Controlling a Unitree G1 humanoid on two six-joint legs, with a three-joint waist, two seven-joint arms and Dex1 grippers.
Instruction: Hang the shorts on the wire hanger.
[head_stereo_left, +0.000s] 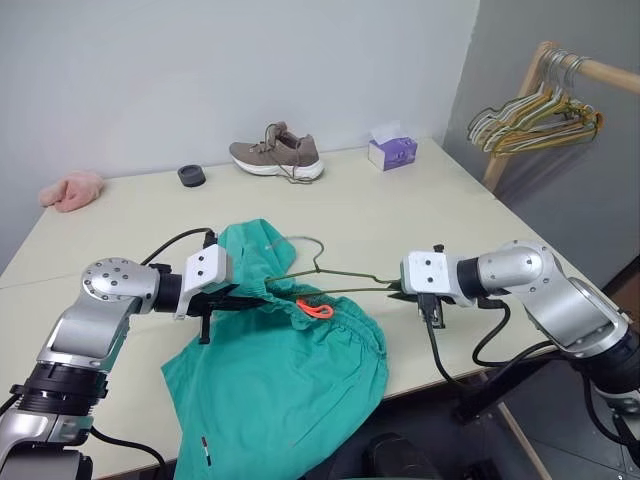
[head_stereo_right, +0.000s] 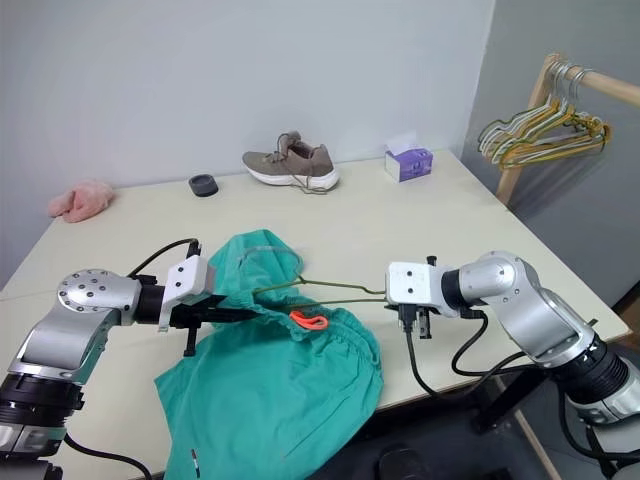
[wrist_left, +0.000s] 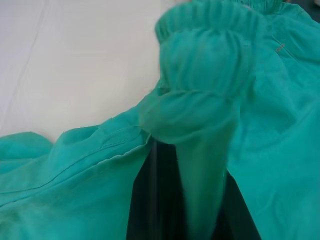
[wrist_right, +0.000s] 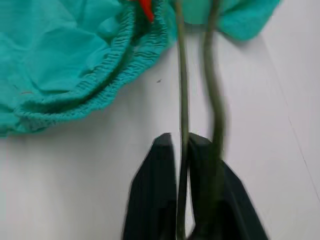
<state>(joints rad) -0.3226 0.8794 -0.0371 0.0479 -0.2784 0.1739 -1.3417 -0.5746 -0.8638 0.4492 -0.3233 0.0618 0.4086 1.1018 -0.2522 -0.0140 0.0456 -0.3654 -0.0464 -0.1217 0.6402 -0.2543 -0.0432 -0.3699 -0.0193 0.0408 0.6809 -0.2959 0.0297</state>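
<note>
While the left claw (head_stereo_left: 258, 293) is pinched shut on the waistband of the shorts (head_stereo_left: 285, 375) lying at the table (head_stereo_left: 420, 205) edge, the right claw (wrist_right: 181, 142) grips the wire hanger (head_stereo_left: 335, 280), moving as its jaws start to open.

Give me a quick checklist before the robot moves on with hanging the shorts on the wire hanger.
1. Left gripper shut on the shorts, at the waistband: ok.
2. Right gripper has the wire hanger between its fingers: ok.
3. Firmness of that hold: cannot tell.
4. Hanger's far end inside the shorts: ok.
5. Shorts fully hung on the hanger: not ok, most fabric lies on the table.
</note>
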